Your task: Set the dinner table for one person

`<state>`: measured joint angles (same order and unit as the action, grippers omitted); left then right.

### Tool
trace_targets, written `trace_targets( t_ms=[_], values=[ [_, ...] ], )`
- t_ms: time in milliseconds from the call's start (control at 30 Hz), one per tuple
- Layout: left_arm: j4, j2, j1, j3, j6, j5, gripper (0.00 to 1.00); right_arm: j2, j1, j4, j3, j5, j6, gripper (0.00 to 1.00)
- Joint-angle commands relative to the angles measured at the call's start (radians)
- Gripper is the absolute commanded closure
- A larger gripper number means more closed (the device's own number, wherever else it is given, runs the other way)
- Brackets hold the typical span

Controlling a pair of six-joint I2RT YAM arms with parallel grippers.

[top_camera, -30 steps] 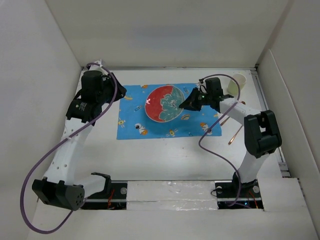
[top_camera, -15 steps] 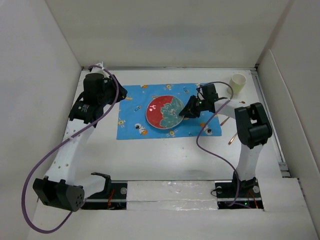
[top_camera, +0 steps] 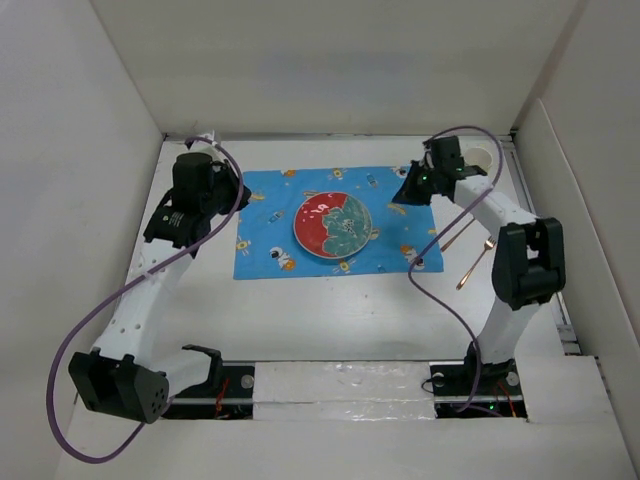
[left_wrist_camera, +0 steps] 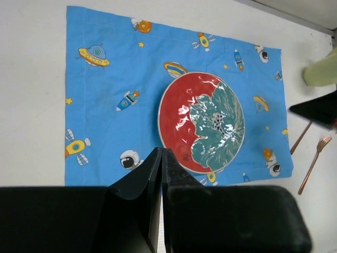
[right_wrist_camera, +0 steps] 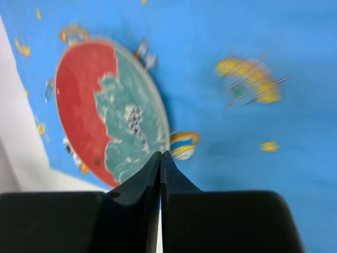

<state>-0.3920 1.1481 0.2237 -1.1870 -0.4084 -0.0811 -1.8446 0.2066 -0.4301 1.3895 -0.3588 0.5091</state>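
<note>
Round red-and-green plate (top_camera: pixel 332 226) is released onto blue cartoon-print cloth placemat (top_camera: pixel 265 215); right gripper (top_camera: pixel 405 192) is withdrawn far-right, jaws pressed together, empty. Left gripper (left_wrist_camera: pixel 161 153) is likewise closed on nothing. Copper-coloured fork (top_camera: pixel 476 263) is judged next.

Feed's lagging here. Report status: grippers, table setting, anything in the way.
Left gripper shut, empty. Right gripper shut, empty. Plate on placemat on dinner table; fork and cup off the mat, right side. Nothing blocking.

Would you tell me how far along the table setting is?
Done: the plate sits on the placemat. In hand: nothing; the left gripper and right gripper are shut, empty. To do, probably: the fork and another utensil lie slanted on the table beside it; the cup stands far right.
</note>
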Motion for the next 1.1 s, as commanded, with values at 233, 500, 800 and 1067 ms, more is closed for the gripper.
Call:
trace_targets(
  t_ms=[233,500,800,1067],
  values=[
    [0.107,-0.027,0.006,0.116,0.072,-0.112,0.86,0.090,-0.318,-0.033,0.187,0.478,-0.020,0.71],
    [0.101,-0.019,0.006,0.132,0.111,-0.091,0.60,-0.140,-0.401,-0.169,0.461,0.492,-0.034,0.40],
    [0.085,-0.008,0.006,0.121,0.123,-0.091,0.60,-0.291,-0.411,-0.232,0.586,0.494,-0.046,0.54],
    [0.068,-0.008,0.006,0.087,0.122,-0.091,0.60,-0.196,-0.388,-0.166,0.576,0.489,-0.062,1.00]
  ],
)
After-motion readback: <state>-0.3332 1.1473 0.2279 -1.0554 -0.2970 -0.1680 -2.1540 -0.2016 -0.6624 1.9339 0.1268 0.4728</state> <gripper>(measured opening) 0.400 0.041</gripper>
